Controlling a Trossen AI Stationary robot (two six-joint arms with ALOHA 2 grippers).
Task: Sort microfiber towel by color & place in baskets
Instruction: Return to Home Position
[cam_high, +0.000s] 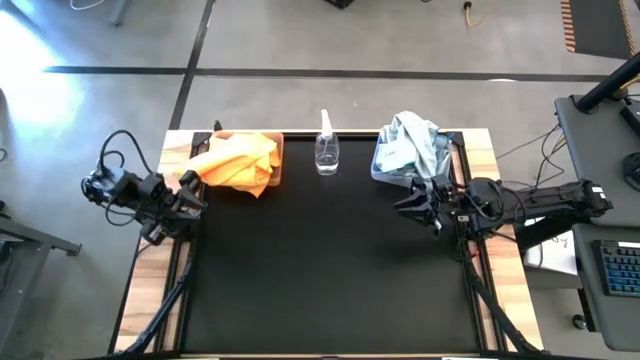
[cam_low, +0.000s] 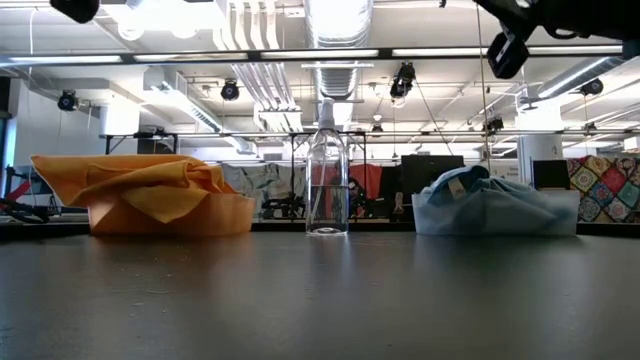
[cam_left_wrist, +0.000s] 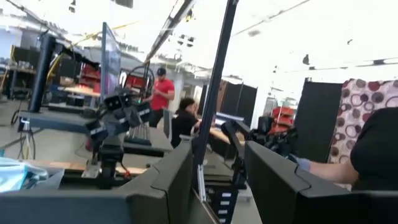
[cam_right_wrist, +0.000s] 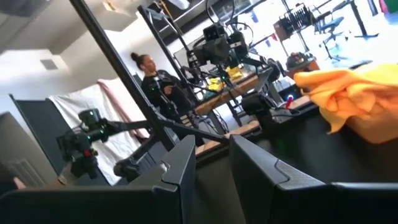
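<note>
Orange towels (cam_high: 238, 162) are heaped in the tan basket (cam_low: 225, 214) at the back left of the worktop (cam_high: 320, 280). Blue towels (cam_high: 408, 145) fill the grey-blue bin (cam_low: 565, 213) back right, with a spray bottle (cam_high: 327, 150) between them. The left gripper (cam_high: 190, 192) sits just beside the orange pile and the right gripper (cam_high: 410, 203) just in front of the blue one. Both sets of fingers are apart, holding nothing, clear of the towels.

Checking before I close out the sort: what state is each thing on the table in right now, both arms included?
Orange towels: heaped in the tan basket, spilling over its rim.
Blue towels: heaped in the grey-blue basket.
Spray bottle: upright between the baskets.
Left gripper: fingers open, empty, beside the tan basket.
Right gripper: fingers open, empty, near the grey-blue basket.
</note>
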